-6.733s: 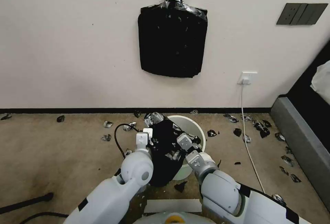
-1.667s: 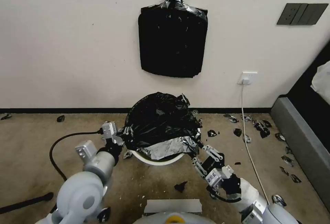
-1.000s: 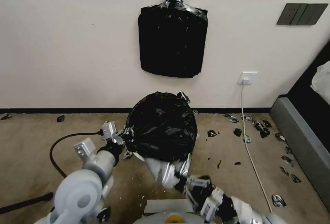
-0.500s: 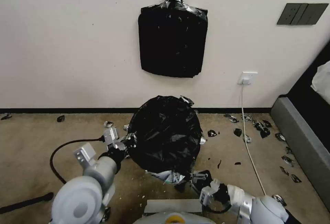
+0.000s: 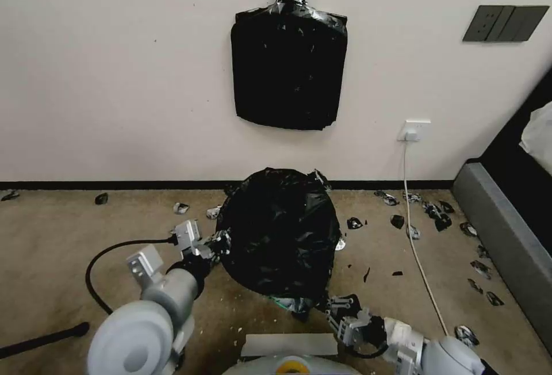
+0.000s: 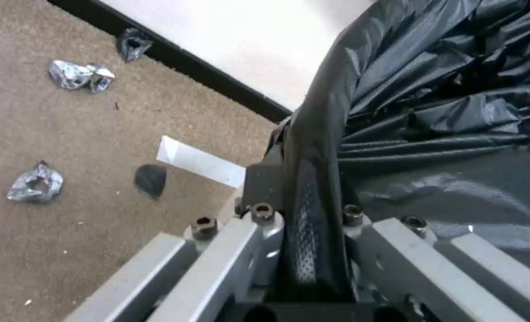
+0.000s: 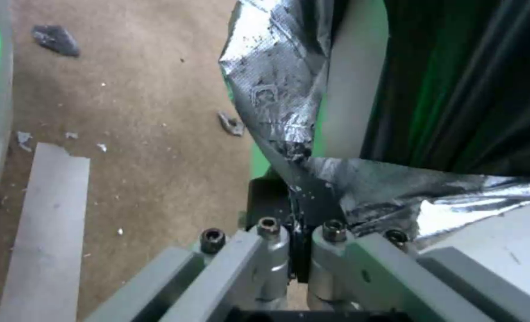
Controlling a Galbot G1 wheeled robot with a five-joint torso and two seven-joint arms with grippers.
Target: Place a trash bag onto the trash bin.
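Head view: the trash bag (image 5: 279, 234) is a wrinkled, glossy black dome of thin film with faint silvery glints, standing on the tan carpet (image 5: 69, 237) in front of the white wall (image 5: 115, 76). It drapes over the trash bin, hiding it from above. In the right wrist view a strip of the trash bin's (image 7: 351, 89) smooth white wall shows under the lifted film, whose edge there is crumpled and silvery.

The left hand (image 5: 215, 243) sits at the bag's left flank, its fingers closed tightly on a fold of the film; in the left wrist view the black pleat runs straight down between the two metal fingers (image 6: 265, 241), and the rest of the bag billows away beyond them.

The right hand (image 5: 333, 306) is low at the bag's near bottom edge, fingers pressed together on the silvery hem; in the right wrist view the film is pinched between the fingertips (image 7: 271, 250), with the bin's wall just beyond them.

Small black and silver scraps (image 5: 397, 221) lie scattered on the carpet farther out from the right hand. A flat black stack of bags (image 5: 289, 70) hangs on the wall well above both hands.
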